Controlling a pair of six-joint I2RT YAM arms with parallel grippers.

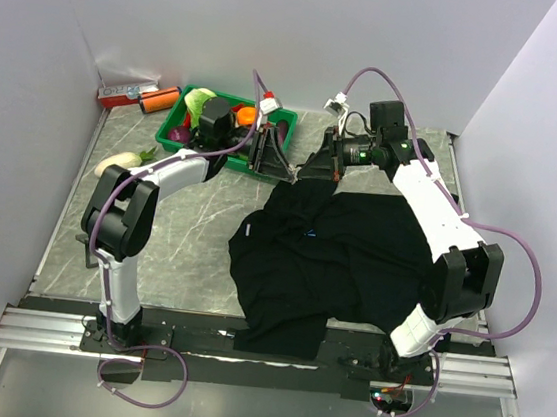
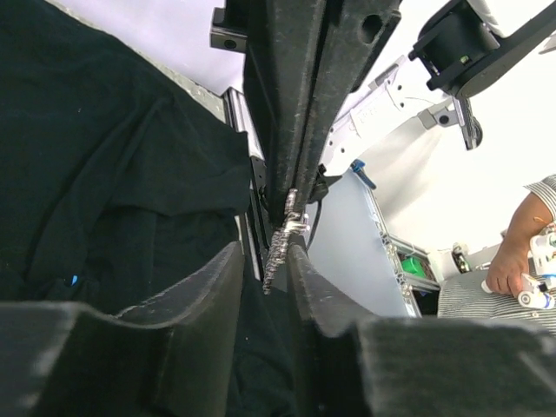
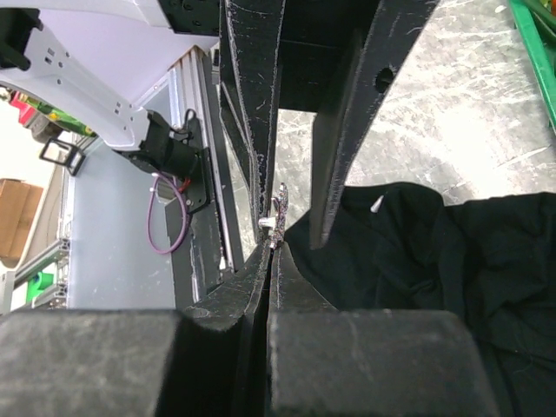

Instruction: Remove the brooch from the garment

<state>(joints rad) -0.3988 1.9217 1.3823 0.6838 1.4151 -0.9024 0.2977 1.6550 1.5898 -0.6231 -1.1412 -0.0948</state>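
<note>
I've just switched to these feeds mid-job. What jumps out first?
The two arms meet tip to tip at the far edge of the crumpled black shirt, beside the green tray. The right pincer is shut on a tiny sparkly piece, seemingly the brooch. That piece sits in the gap of the open left pincer.

One garment, one brooch, one left claw, one right claw, one green tray, one white label.
</note>
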